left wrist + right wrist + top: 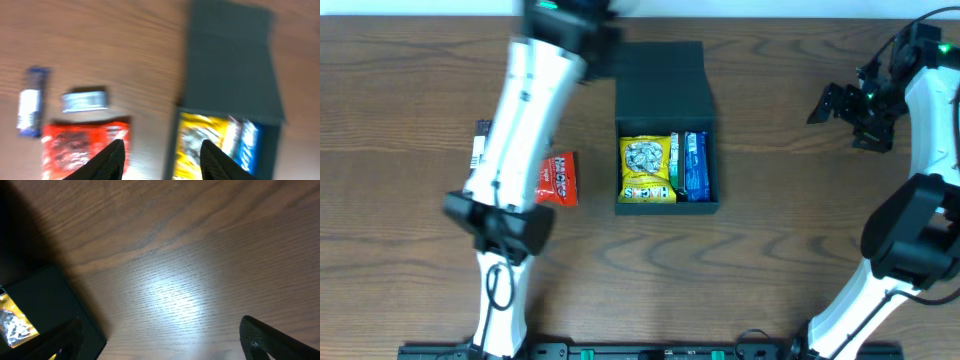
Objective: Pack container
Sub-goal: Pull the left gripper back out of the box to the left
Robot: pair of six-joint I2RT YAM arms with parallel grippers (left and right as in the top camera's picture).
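The container (710, 205) is a dark teal-black box at the table's middle, with its flap lid (660, 80) lying open toward the back. Inside it lie a yellow packet (647, 170) and a blue packet (696, 165). The left wrist view shows the lid (227, 60), the yellow packet (197, 145) and the blue packet (248, 145). My left gripper (161, 145) is open and empty, high above the table between the box and a red packet (82, 150). My right gripper (827, 102) is open and empty to the right of the box, with its fingers (160, 325) wide apart over bare wood.
The red packet (558, 180) lies left of the box. A silver packet (85, 100) lies just behind the red packet, mostly hidden under my left arm (520, 120) in the overhead view, and a blue bar lies further left. A corner of the box (45, 305) shows in the right wrist view.
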